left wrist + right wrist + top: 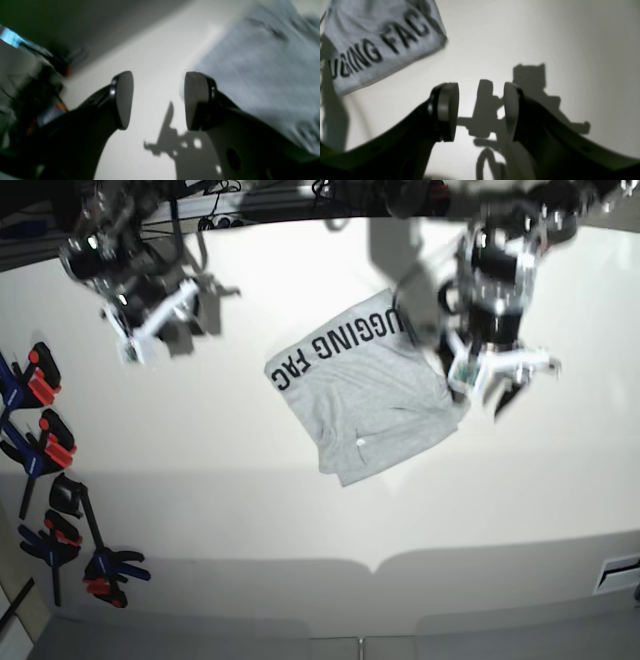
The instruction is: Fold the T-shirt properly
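Observation:
The T-shirt (pixel 365 385) lies folded into a rough rectangle in the middle of the white table (pixel 200 480), with black lettering along its far-left edge. My left gripper (pixel 495 380) hangs just off its right edge, open and empty. In the left wrist view this gripper (pixel 158 100) is above bare table, with the shirt (pixel 262 62) to its right. My right gripper (pixel 150 325) is at the far left, well apart from the shirt. In the right wrist view it (pixel 481 112) is open and empty over bare table, with the shirt's lettered part (pixel 377 42) at the upper left.
Several black clamps with red and blue grips (pixel 45 450) lie along the table's left edge, with more (pixel 105 565) near the front left. Cables and dark gear (pixel 330 195) run along the back edge. The table's front edge (pixel 370 565) has a notch.

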Controlling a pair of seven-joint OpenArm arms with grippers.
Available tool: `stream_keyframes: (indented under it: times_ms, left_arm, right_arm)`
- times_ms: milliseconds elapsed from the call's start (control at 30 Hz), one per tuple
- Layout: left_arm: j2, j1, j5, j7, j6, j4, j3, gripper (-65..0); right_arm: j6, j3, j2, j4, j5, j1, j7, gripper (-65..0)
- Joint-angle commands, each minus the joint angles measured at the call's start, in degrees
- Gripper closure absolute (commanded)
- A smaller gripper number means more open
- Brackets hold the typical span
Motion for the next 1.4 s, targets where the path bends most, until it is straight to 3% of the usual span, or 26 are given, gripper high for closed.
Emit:
stream_keyframes:
  times_ms: [0,67,200,533,667,933,1067,1167,1267,1367]
  left_arm:
    - [-0.4,2.1,1.9,-0.2,1.3,3.4,-1.1,-30.7]
    - [-0.4,8.0,3.7,0.5,1.3,7.6,-2.4,-30.7]
    - [-0.4,17.9,7.9,0.2,1.3,11.1,-6.9,-30.7]
    - [-0.4,34.2,5.7,0.0,1.1,11.1,-27.8,-30.7]
    - [0.1,38.9,-1.1,0.9,-0.9,11.1,-36.2,-30.7]
    - [2.5,47.3,-4.9,0.8,-1.7,9.2,-51.8,-30.7]
    - [2.8,49.9,-7.6,0.3,-2.0,3.2,-53.3,-30.7]
    - [3.4,50.8,-14.6,0.7,-6.0,-1.7,-53.3,-30.7]
    - [7.1,50.8,-17.3,-1.7,-10.1,-7.0,-53.3,-30.7]
    - [10.4,50.8,-17.2,-5.6,-10.1,-13.7,-53.4,-30.7]
  right_arm:
    - [0.7,1.4,0.5,2.1,3.9,-2.7,-0.6,-27.6]
    - [1.9,4.1,0.8,4.2,8.6,-8.7,-2.7,-27.5]
    - [2.5,8.8,0.8,8.4,12.5,-19.4,-2.7,-27.6]
    - [2.5,11.8,1.4,10.4,15.5,-34.1,-2.8,-27.5]
    - [2.5,11.8,3.6,10.4,15.5,-35.6,-2.7,-27.6]
    - [2.5,11.8,5.7,10.4,15.5,-35.6,-2.4,-27.6]
    - [2.5,11.8,5.7,10.4,15.5,-35.6,-2.6,-27.6]
    - [2.5,11.7,5.7,10.4,15.5,-35.6,-3.1,-27.5]
    - [2.5,11.7,5.7,10.4,15.5,-35.6,-3.9,-27.6]
    - [2.5,11.7,5.7,10.4,15.5,-35.6,-4.4,-27.6]
